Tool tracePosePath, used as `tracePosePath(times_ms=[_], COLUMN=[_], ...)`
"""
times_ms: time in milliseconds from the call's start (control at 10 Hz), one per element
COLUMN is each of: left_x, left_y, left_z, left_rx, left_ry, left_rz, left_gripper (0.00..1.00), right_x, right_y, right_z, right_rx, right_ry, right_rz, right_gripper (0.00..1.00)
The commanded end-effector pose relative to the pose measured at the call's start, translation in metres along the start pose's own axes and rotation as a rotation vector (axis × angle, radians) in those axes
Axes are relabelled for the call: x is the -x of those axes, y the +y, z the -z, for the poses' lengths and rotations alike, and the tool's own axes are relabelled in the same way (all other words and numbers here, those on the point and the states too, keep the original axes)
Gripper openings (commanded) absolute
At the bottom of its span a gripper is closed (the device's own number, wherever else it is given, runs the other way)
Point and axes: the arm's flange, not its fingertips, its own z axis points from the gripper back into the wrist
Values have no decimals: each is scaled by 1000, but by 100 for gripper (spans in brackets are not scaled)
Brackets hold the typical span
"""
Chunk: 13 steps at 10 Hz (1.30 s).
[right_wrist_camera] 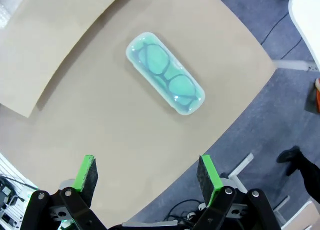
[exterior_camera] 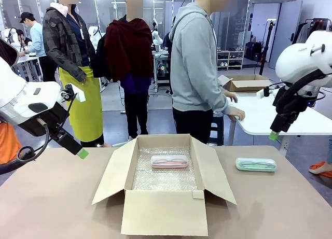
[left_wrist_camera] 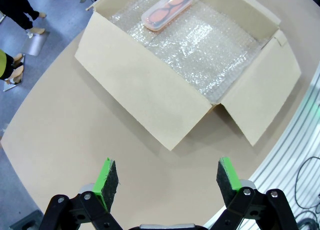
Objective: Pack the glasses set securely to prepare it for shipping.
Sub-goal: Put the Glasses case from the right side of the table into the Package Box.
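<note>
Two raised arms [exterior_camera: 31,107], fingers [left_wrist_camera: 107,182] spread above table [exterior_camera: 52,197].

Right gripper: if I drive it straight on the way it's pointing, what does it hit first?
Most likely the bare table, just short of the mint green case. Depth is unclear, so it could clip the case's near edge. The right gripper has its jaws open, nothing between them.

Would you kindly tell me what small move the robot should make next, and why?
Probably lower the open right gripper onto the mint green case: it lies on the table outside the cardboard box, while the pink case already rests on the bubble wrap inside.
</note>
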Motion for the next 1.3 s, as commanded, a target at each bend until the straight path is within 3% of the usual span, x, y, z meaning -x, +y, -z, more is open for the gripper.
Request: tracePosePath(times_ms=[0, 200, 300, 600, 800, 900, 1000, 1200], left_x=[1, 1, 1, 1, 1, 1, 1, 1], left_y=[1, 1, 1, 1, 1, 1, 1, 1], left_z=[-1, -1, -1, -1, -1, -1, -1, -1], left_rx=[5, 5, 5, 5, 5, 5, 5, 5], left_ry=[-3, -3, -3, -3, -3, -3, -3, -3], left_rz=[0, 0, 0, 0, 0, 0, 0, 0], left_gripper=[100, 100, 100, 100, 100, 100, 100, 100], right_x=[-8, -14, -17, -23, -20, -16, -24, -24], right_y=[-13, -15, -15, -7, -3, 2, -2, -2], right_z=[3, 14, 18, 34, 36, 31, 37, 37], right_rx=[-35, -103, -102, -97, -61, -32, -95, -95], right_ry=[-3, 77, 66, 127, 150, 143, 143, 143], right_rz=[-97, -400, -528, -755, -793, -723, -769, -769], right_gripper=[100, 100, 100, 100, 100, 100, 100, 100])
